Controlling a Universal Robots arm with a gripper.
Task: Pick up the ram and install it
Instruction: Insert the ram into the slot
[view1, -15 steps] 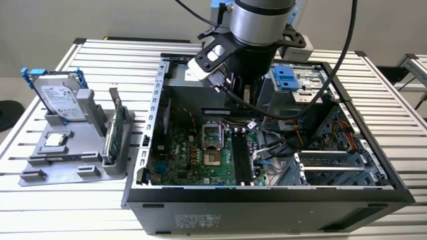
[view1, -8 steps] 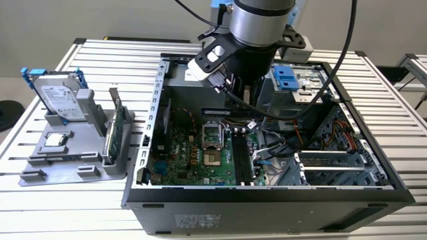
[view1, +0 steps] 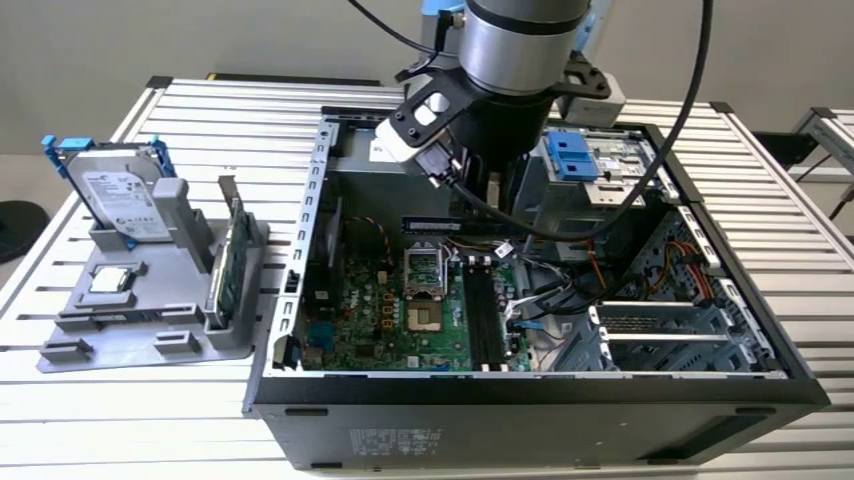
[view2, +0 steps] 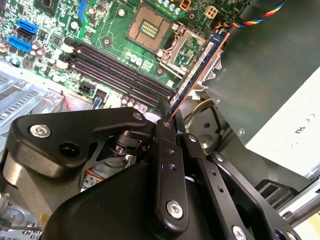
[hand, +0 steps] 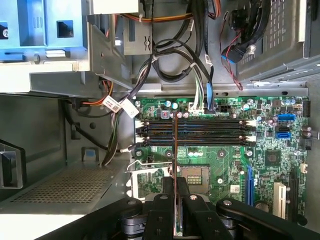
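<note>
A robot arm reaches down into an open computer case (view1: 300, 300). Its gripper (view2: 172, 125) is closed on the ram (view2: 197, 70), a slim dark stick pinched edge-on between the black fingers (view2: 165, 150). The ram hangs above the green motherboard (view1: 374, 320), beside the processor socket (view2: 147, 27), near the empty memory slots (hand: 192, 132). Outside the case, toward nine o'clock in the exterior view, a hard drive (view1: 120, 200) stands in a grey holder (view1: 134, 340).

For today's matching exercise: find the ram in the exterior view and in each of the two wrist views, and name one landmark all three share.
Exterior view: the ram is a dark stick inside the open case, just below the arm, above the motherboard.
Second wrist view: it runs as a blue-edged stick out from the gripper.
First wrist view: seen edge-on, a thin line crossing the memory slots.
Shared landmark: the memory slots.
</note>
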